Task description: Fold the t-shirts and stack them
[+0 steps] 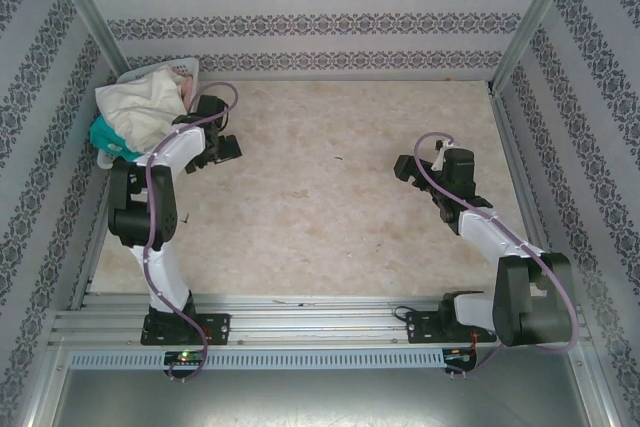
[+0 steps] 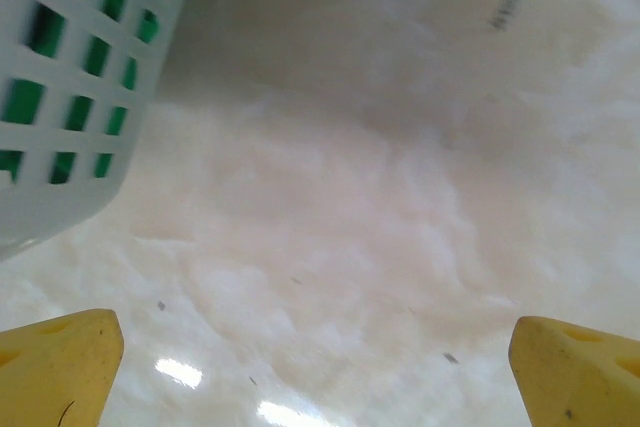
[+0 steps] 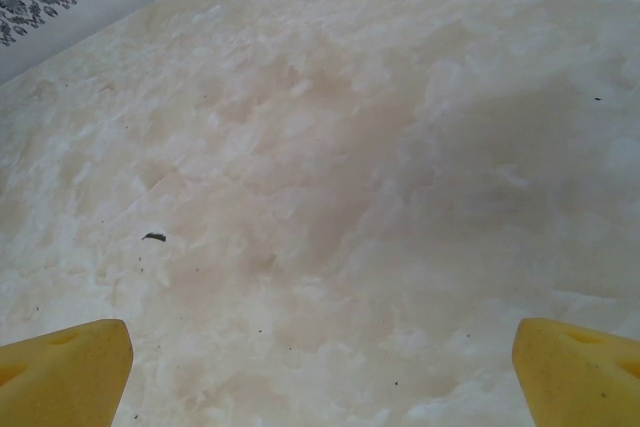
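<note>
Arms are hovering over the bench (image 1: 320, 207) while t-shirts are sitting heaped in a corner basket (image 1: 190, 67)
The left jaws and right jaws are both standing wide apart, gripping nothing; the cream t-shirt (image 1: 140, 102) is lying over the teal t-shirt (image 1: 108, 137) at the far left, just beside the left jaws

The basket (image 1: 188, 68) sits at the far left corner of the surface (image 1: 320, 217), with t-shirts (image 1: 140, 102) piled in it. The left end effector (image 1: 224, 147) hangs just right of it, and the right end effector (image 1: 405, 169) is well apart on the right.

Left gripper (image 2: 315, 352) and right gripper (image 3: 320, 352), jaws wide apart.
</note>
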You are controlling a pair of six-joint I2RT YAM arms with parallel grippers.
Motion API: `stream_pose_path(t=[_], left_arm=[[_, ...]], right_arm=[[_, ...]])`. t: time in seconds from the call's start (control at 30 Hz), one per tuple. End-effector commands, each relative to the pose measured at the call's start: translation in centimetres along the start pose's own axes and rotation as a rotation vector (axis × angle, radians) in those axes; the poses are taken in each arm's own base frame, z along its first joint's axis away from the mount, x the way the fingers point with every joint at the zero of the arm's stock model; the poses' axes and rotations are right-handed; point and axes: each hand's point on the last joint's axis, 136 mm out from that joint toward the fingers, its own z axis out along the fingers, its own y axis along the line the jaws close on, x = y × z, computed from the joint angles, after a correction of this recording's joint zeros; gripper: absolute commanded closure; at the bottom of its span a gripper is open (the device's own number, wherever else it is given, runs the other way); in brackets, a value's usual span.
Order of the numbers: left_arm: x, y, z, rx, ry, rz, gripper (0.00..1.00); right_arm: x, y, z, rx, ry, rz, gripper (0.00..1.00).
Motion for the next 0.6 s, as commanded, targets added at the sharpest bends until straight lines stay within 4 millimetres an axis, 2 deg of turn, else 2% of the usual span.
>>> stream_pose_path(t=[0.0,0.1,0.23,0.43,0.57], left_arm=[[-1.3,-2.3,-4.8,0.101,-0.098,0.029,0.00],[-1.0,-2.6,-4.8,0.125,-0.098,0.024,0.00],[-0.3,-2.3,-2.3,0.074,-0.046,0.034,0.00],[0.5,-4.5,1.3,0.145,0.013,0.022,0.00],[0.7,-5.4,2.5,0.175,0.034,0.007,0.00]], right_arm=[[-0.8,0.9,-0.1,-0.023,-0.020,-0.020,0.02],[-0.7,0.9,-0.2,-0.024,-0.021,-0.021,0.02],[-0.8,1.0,-0.3,-0.025,-0.022,-0.023,0.02],[-1.1,1.0,-0.8,-0.020,-0.041,-0.028,0.02],[-1.2,0.9,-1.1,-0.014,-0.051,-0.034,0.02]])
